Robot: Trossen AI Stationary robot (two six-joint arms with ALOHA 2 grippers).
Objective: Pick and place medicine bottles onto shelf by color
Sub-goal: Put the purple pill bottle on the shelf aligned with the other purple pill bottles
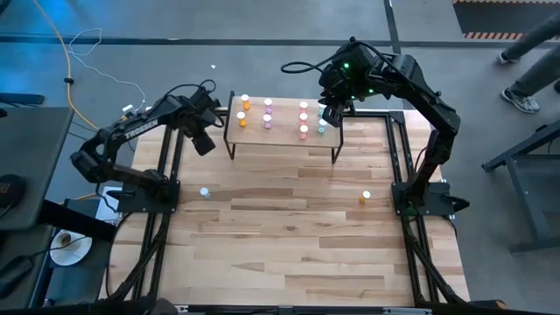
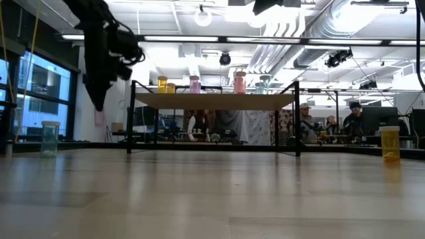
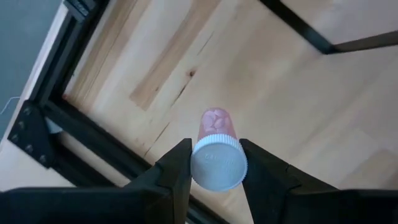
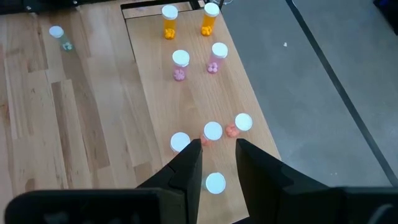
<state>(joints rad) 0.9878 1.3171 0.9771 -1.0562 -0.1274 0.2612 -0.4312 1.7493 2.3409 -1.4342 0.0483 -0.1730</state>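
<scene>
The big wooden table point(image 1: 289, 254) carries everything, and toward its far edge stands the shelf point(image 1: 282, 131), a small light-wood platform on thin black legs. Bottles already stand on it in colour groups: orange ones at its left end point(image 1: 244, 109), pink ones beside them point(image 1: 268, 112), red ones further along point(image 1: 304, 119), and teal at the right end point(image 1: 321, 128). I judge that the order is why each arm works its own end.

The left arm hangs just off the shelf's left end, raised clear of the tabletop. The left gripper point(image 3: 214, 163) has its jaws drawn narrow around a pink bottle point(image 3: 216, 149), the two fingers pressed against either side of the white cap. I take it the bottle is bound for the pink group.

The right gripper point(image 4: 217, 152) hovers over the shelf's right end, above the red and teal bottles. Its jaws stand part-way apart with nothing between them.

Two bottles wait on the table: a teal bottle point(image 1: 205, 192) on the left side and an orange bottle point(image 1: 366, 198) on the right.
</scene>
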